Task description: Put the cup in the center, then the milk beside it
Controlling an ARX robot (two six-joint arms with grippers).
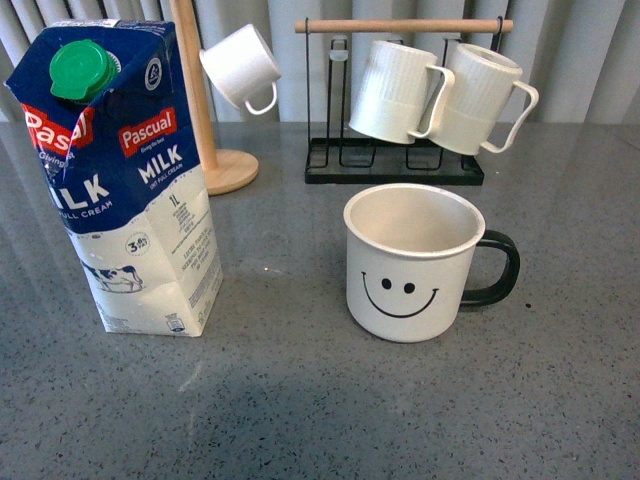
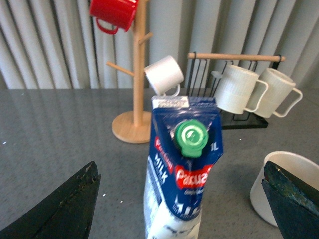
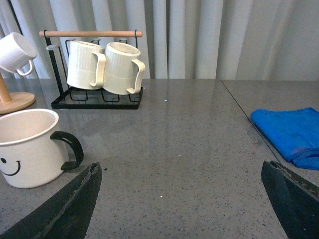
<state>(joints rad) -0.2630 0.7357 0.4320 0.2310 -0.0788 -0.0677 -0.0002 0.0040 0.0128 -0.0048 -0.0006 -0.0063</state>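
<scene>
Left gripper [image 2: 180, 168], fingers [image 2: 75, 204] wide apart, faces the milk [image 1: 130, 200] at front-view left; right gripper [image 3: 182, 166], also apart, stands beside the cup [image 1: 410, 265].

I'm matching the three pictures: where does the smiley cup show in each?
Front: cup right of centre, in front of the rack.
Left wrist: cup beside the milk, cut off by the picture's edge.
Right wrist: cup near the edge, handle toward the blue cloth.
Shared landmark: the black rack holding two ribbed mugs, behind the cup in all three.
</scene>
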